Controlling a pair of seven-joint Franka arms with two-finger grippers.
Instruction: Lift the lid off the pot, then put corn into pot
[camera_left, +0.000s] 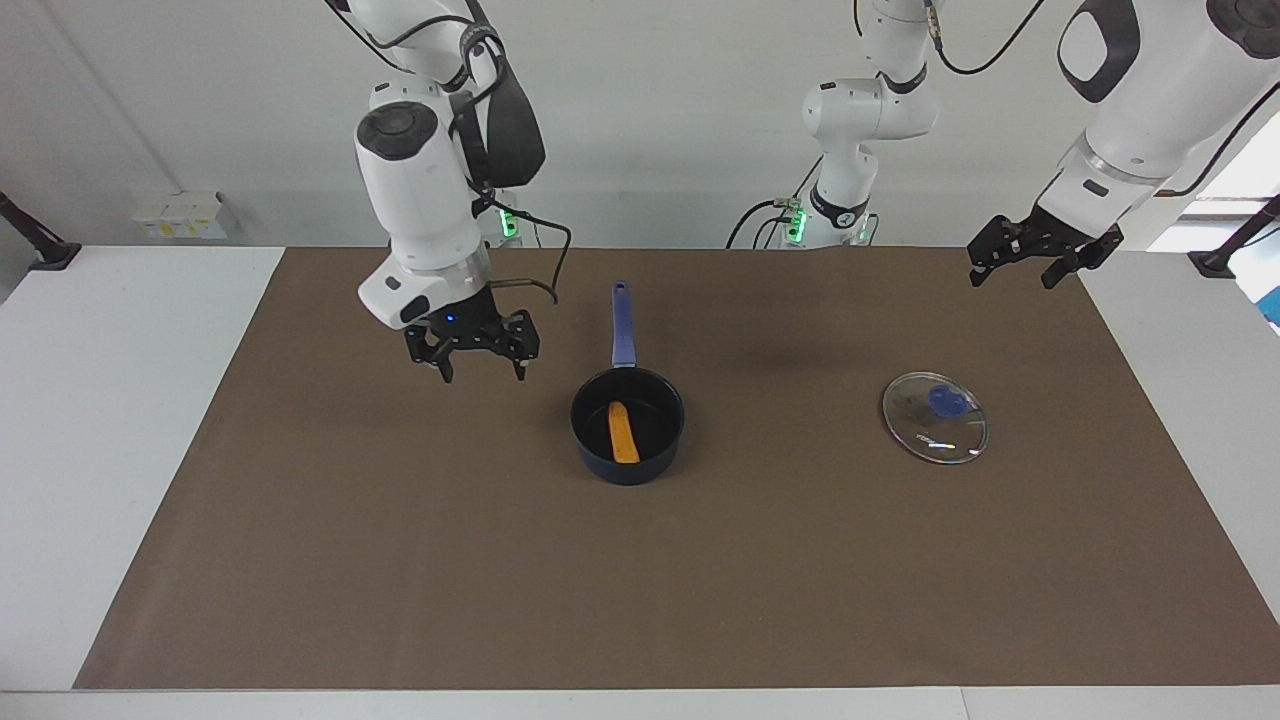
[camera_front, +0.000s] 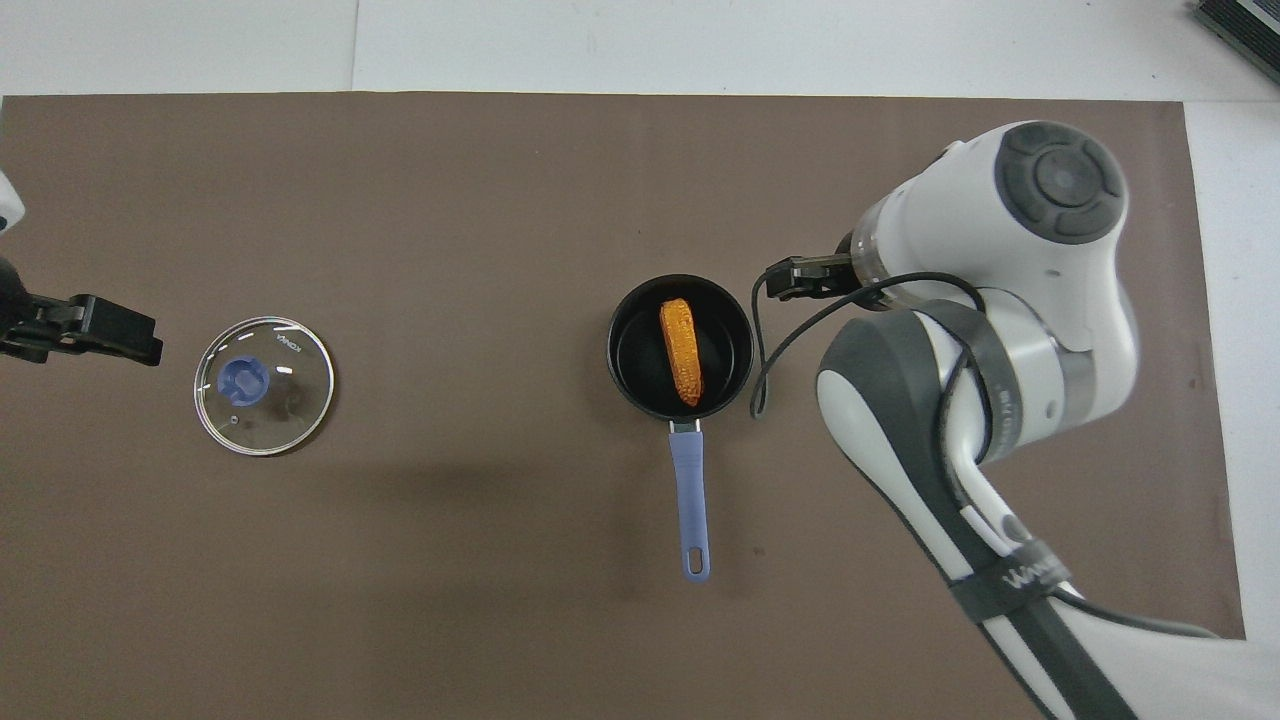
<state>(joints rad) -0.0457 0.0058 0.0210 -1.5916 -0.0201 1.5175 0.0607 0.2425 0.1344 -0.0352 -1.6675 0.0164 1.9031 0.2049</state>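
The dark navy pot (camera_left: 628, 468) (camera_front: 633, 362) stands mid-table with its blue handle (camera_front: 690, 500) pointing toward the robots. The orange-yellow corn (camera_left: 622, 432) (camera_front: 680, 338) lies inside it, free of any gripper. The glass lid (camera_left: 935, 417) (camera_front: 264, 372) with its blue knob lies flat on the mat toward the left arm's end. My right gripper (camera_left: 483, 372) (camera_front: 790, 278) hangs open and empty above the mat, beside the pot toward the right arm's end. Over the mat's edge by the lid, my left gripper (camera_left: 1010, 278) (camera_front: 140, 338) is raised, open and empty.
A brown mat (camera_left: 640, 600) covers most of the white table (camera_left: 100, 400). The right arm's black cable (camera_front: 770, 350) loops down close to the pot's rim in the overhead view. A small white box (camera_left: 180, 215) sits at the wall.
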